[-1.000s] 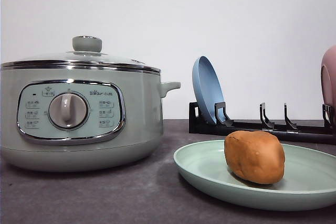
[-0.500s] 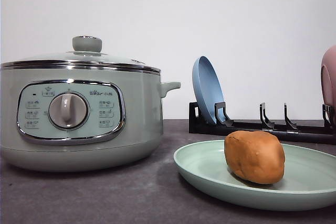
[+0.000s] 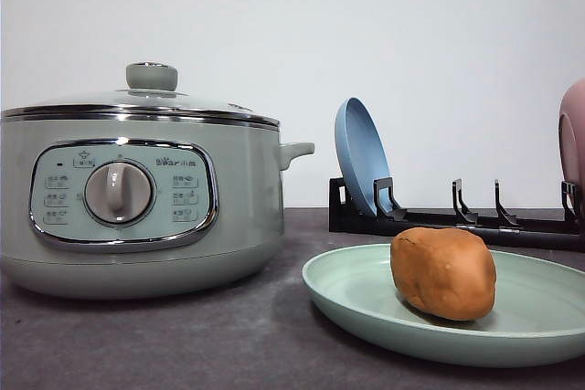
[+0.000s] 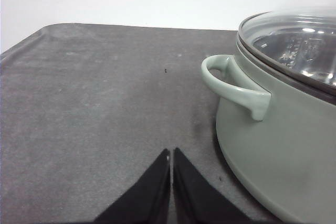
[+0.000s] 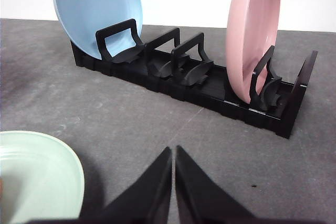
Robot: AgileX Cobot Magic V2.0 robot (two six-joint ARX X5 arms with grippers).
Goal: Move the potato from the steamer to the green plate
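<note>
We see the potato (image 3: 444, 272) resting on the green plate (image 3: 366, 303), right of the steamer (image 3: 137, 198) on the dark table (image 3: 183, 344). Steamer lid (image 3: 137, 98) is on. Behind the plate, a black rack (image 3: 457, 218) holds 1 blue plate (image 3: 359, 154) and 1 pink plate (image 3: 573, 139), both upright on edge.

Left gripper (image 4: 171, 156): fingers together, nothing between them, low over the table just beside the steamer's side handle (image 4: 231, 85).

Right gripper (image 5: 173, 153): fingers together, empty, in the air to the right of the green plate.
</note>
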